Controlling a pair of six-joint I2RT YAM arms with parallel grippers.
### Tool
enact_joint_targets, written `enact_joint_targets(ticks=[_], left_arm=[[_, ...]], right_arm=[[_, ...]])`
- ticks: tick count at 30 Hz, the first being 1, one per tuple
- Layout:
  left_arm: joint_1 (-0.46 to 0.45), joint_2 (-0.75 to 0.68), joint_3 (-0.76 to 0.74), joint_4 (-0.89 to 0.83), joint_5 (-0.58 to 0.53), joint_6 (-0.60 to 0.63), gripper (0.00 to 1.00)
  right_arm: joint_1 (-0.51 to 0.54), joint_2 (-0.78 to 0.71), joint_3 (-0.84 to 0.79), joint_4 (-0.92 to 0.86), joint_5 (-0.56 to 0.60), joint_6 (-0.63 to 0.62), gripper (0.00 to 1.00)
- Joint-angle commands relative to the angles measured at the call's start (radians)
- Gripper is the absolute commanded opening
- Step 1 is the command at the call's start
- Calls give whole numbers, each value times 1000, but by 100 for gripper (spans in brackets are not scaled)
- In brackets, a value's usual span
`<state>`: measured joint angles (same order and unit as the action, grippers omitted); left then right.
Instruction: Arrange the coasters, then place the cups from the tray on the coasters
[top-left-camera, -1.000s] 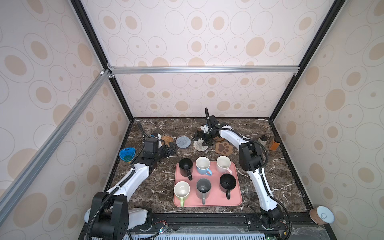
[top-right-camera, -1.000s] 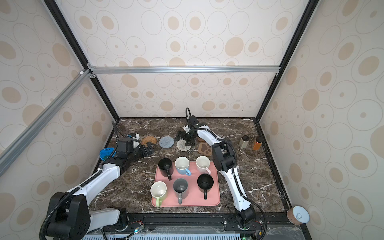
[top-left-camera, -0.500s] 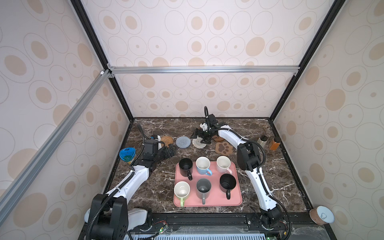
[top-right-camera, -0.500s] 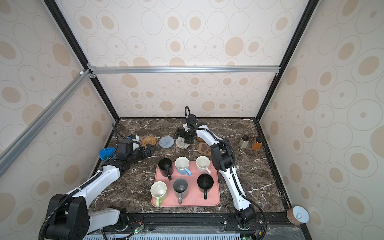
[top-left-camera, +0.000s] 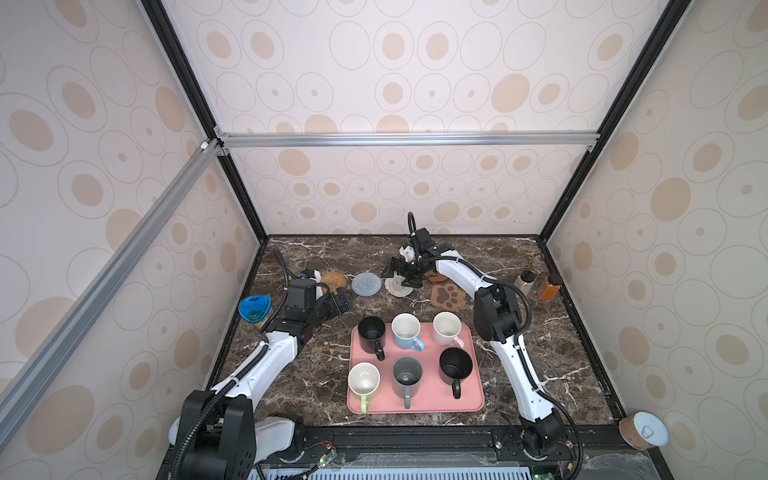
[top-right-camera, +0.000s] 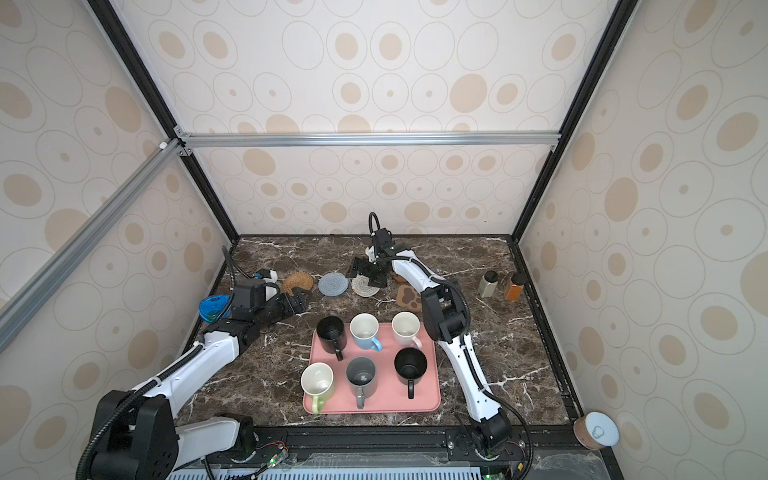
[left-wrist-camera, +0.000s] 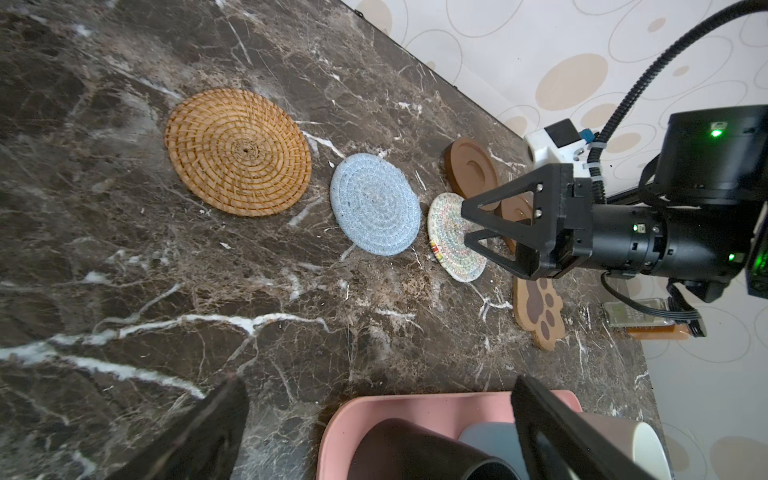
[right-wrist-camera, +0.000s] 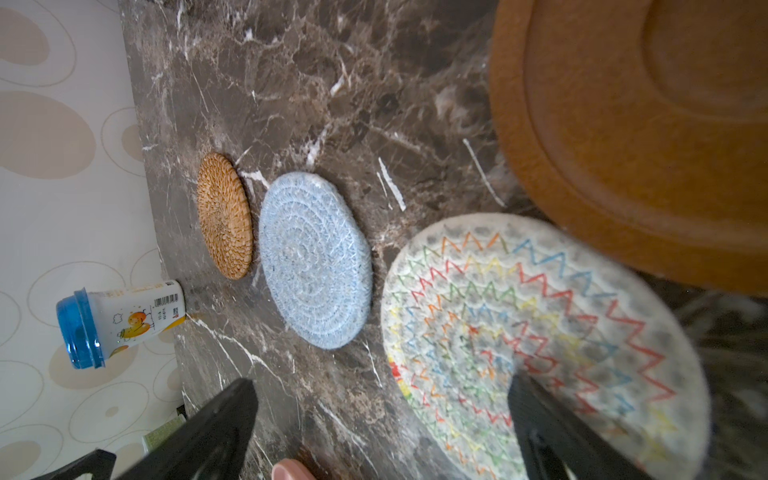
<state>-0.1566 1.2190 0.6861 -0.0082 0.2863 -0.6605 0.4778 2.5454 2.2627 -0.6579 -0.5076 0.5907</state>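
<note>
Coasters (top-right-camera: 333, 284) line the marble tabletop's (top-left-camera: 561, 353) back edge: rattan (top-left-camera: 333, 279), blue-grey (top-left-camera: 366, 284), cream (top-left-camera: 397, 290), wooden disc (left-wrist-camera: 469, 166), paw-shaped (top-left-camera: 448, 296). Right gripper (top-left-camera: 400, 277), spread and empty, overhangs the cream; left gripper (top-left-camera: 343, 299), spread, sits near the rattan. Mugs (top-left-camera: 405, 328) fill the pink tray (top-left-camera: 473, 399). Blue-lidded cup (right-wrist-camera: 120, 322) at the left edge bears a barcode, its print unreadable.

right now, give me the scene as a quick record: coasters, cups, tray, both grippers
row on table: rattan, blue-grey, cream
other coasters: paw; wooden discs, partly hidden by the right gripper
cups: six, all on the tray
left gripper: open, empty, near rattan
right gripper: open, empty, over cream
</note>
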Motion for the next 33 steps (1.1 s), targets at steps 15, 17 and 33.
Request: enact_joint_targets(ticks=[15,17,33], left_arm=[[8,-9,14,10,5,-8,100],[8,-9,14,11,4,-10,100],[8,-15,13,14,5,-14,100]], right_arm=[[-6,8,-20,-144,100,-56,99],[-9,7,-21,-149,107,-58,99],[-23,41,-20,-108,95,-39,99]])
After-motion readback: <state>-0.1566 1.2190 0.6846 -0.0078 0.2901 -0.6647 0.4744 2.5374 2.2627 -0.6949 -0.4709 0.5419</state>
